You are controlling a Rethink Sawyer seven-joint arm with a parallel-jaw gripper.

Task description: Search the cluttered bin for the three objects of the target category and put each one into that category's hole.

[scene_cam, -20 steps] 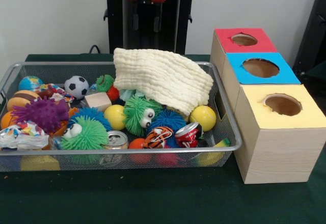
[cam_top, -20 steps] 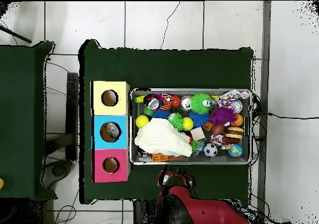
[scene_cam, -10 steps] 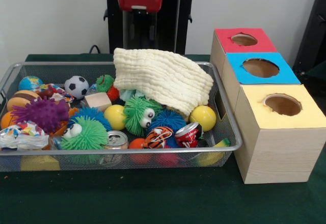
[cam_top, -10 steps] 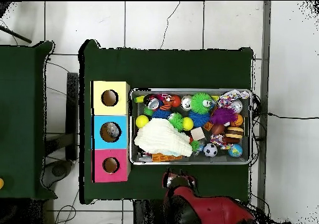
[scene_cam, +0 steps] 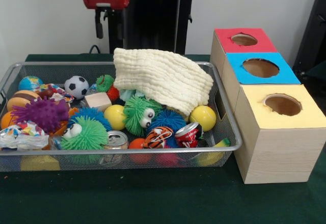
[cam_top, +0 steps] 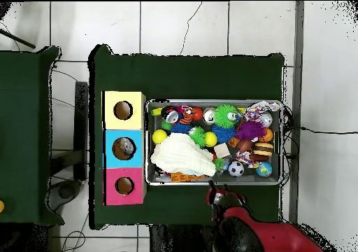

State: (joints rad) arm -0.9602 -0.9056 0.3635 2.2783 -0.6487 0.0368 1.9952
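A wire mesh bin (scene_cam: 122, 151) (cam_top: 283, 144) holds a heap of toys. A cream cloth (scene_cam: 163, 76) (cam_top: 182, 157) lies over its right rear part. Around it I see yellow balls (scene_cam: 203, 117), a soccer ball (scene_cam: 76, 86) (cam_top: 237, 169), green spiky toys (scene_cam: 137, 113), a purple spiky ball (scene_cam: 43, 113) (cam_top: 249, 130), a silver can (scene_cam: 116, 139) and a red can (scene_cam: 187, 132). Three boxes with round holes stand beside the bin: red (scene_cam: 224, 35), blue (scene_cam: 237, 63) and yellow (scene_cam: 310, 114). My gripper (scene_cam: 109, 26) (cam_top: 222, 193) hangs open and empty behind the bin's far rim.
A wooden block (scene_cam: 98, 101), a globe ball (scene_cam: 29, 82) and a crumpled wrapper (scene_cam: 23, 135) also lie in the bin. Green cloth (scene_cam: 163, 198) covers the table. In the overhead view the boxes sit left of the bin: yellow (cam_top: 137, 99), blue (cam_top: 137, 138), red (cam_top: 137, 193).
The arm has swung sideways along the bin's far side, leftward in the front view and rightward in the overhead view. Nothing in the bin has moved.
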